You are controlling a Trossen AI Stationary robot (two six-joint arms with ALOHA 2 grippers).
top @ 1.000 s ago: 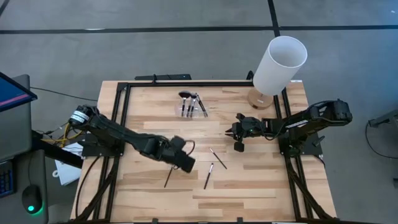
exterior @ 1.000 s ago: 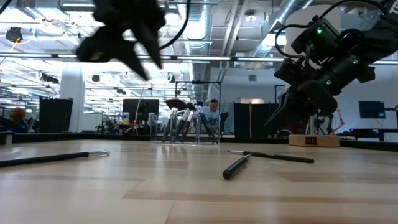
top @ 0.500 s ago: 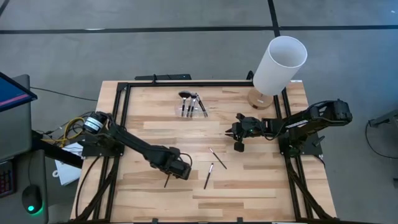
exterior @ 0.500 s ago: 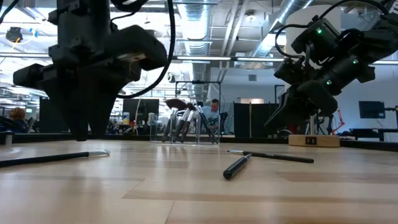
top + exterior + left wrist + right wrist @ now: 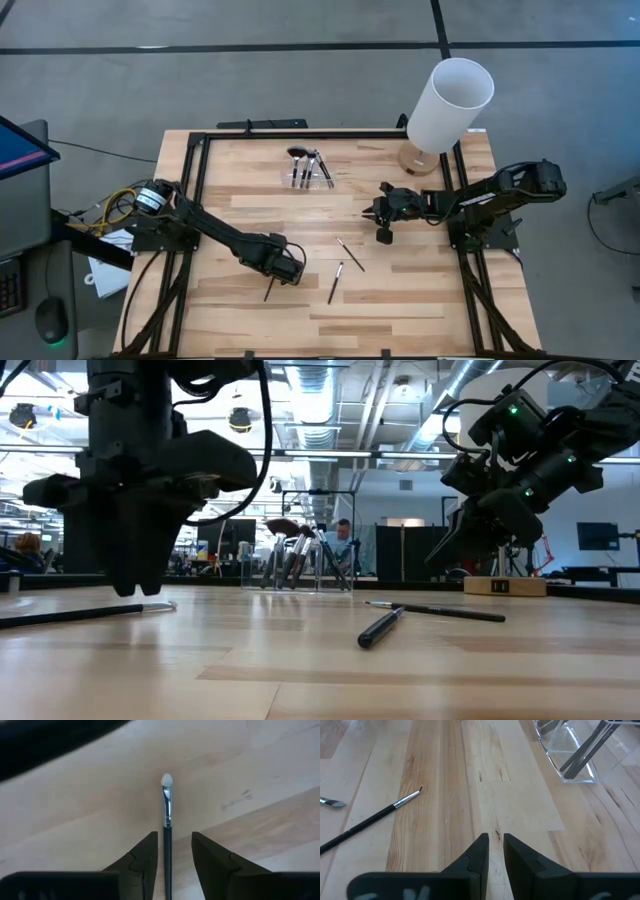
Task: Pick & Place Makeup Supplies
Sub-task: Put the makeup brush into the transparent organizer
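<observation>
Even, bright overhead light fills the high view, with only faint shadows on the worktop (image 5: 400, 290). In the low view, ceiling lamps (image 5: 316, 405) glare at upper centre, leaving the left claw (image 5: 135, 575) a dark, backlit silhouette. Near wood looks soft.

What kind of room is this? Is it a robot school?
Probably a robotics lab or big workshop, not a school. Two dark robot arms work at a pale wooden table with a black metal frame, and behind it the low view shows bare ceiling ducts and dark computer screens.
</observation>
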